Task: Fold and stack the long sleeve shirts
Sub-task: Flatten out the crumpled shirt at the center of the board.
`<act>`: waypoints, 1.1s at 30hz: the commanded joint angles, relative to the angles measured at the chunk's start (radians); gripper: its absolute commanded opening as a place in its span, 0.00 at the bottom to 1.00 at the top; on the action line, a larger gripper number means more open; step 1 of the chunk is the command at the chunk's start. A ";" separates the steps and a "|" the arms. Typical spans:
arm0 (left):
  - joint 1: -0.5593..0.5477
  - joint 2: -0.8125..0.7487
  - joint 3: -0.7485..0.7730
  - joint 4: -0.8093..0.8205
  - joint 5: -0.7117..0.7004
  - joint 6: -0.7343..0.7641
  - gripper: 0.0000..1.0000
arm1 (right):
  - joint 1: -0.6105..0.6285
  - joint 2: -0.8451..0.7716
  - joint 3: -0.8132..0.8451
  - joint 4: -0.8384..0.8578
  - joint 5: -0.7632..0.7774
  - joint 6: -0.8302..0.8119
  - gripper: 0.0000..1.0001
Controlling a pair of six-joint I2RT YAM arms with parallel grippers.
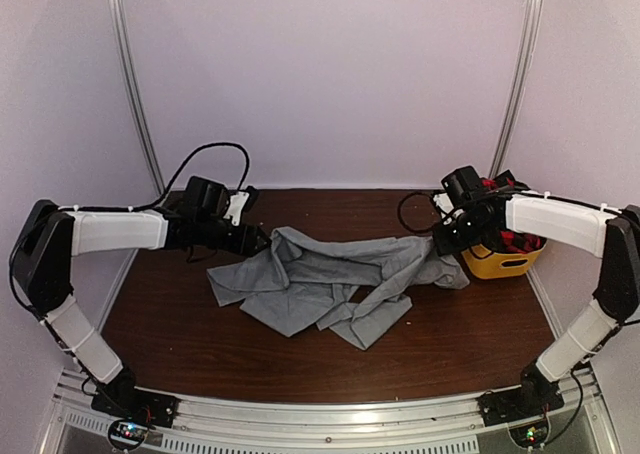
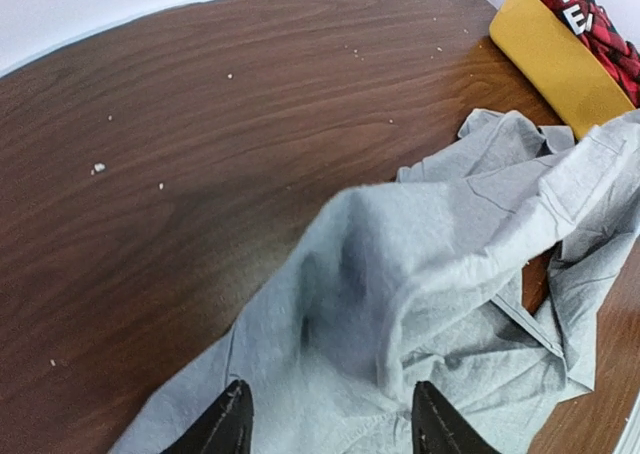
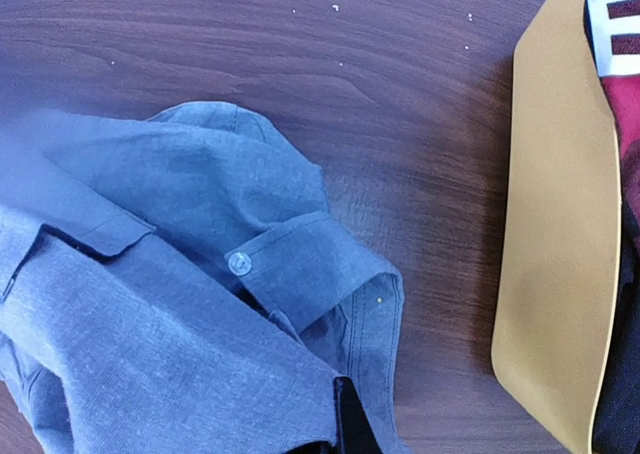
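I see bare wood along the near edge of the bench (image 1: pixel 470 349). The grey shirt (image 1: pixel 320 279) lies crumpled mid-bench and runs toward the yellow tub (image 1: pixel 500 264) at the right edge, which holds the plaid shirt (image 1: pixel 518 242). The left gripper (image 1: pixel 255 239) has its fingers (image 2: pixel 228 426) spread wide with cloth bunched between them; I can't tell whether it is pinched. The right gripper (image 1: pixel 447 242) touches the shirt's right end, and cloth hides its jaws.

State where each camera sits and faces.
Top external: high behind the bases, looking down on the table; left arm and right arm show.
Left wrist: low over the grey shirt, facing the yellow tub; both jaws' tips show.
Right wrist: straight down on shirt and tub; one jaw tip shows.
All three share shirt and tub.
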 commanded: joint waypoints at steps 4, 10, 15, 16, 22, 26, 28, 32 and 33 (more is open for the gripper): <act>-0.129 -0.156 -0.193 0.150 -0.085 -0.035 0.64 | -0.053 0.099 0.107 0.061 -0.068 -0.040 0.00; -0.215 -0.131 -0.221 0.168 -0.217 -0.084 0.67 | -0.064 0.140 0.121 0.069 -0.085 -0.051 0.00; -0.234 -0.050 -0.171 0.166 -0.283 -0.138 0.70 | -0.065 0.143 0.117 0.071 -0.090 -0.055 0.00; -0.236 -0.032 -0.162 0.174 -0.301 -0.152 0.71 | -0.066 0.142 0.117 0.069 -0.090 -0.057 0.00; -0.249 0.065 -0.111 0.209 -0.344 -0.218 0.73 | -0.068 0.138 0.117 0.074 -0.095 -0.060 0.00; -0.258 0.111 -0.088 0.224 -0.377 -0.262 0.69 | -0.068 0.141 0.119 0.075 -0.099 -0.063 0.00; -0.264 0.134 -0.078 0.223 -0.398 -0.273 0.66 | -0.068 0.141 0.117 0.078 -0.103 -0.063 0.00; -0.268 0.171 -0.071 0.226 -0.415 -0.285 0.55 | -0.069 0.141 0.117 0.077 -0.105 -0.066 0.00; -0.268 0.176 -0.070 0.225 -0.414 -0.285 0.51 | -0.069 0.138 0.117 0.077 -0.105 -0.067 0.00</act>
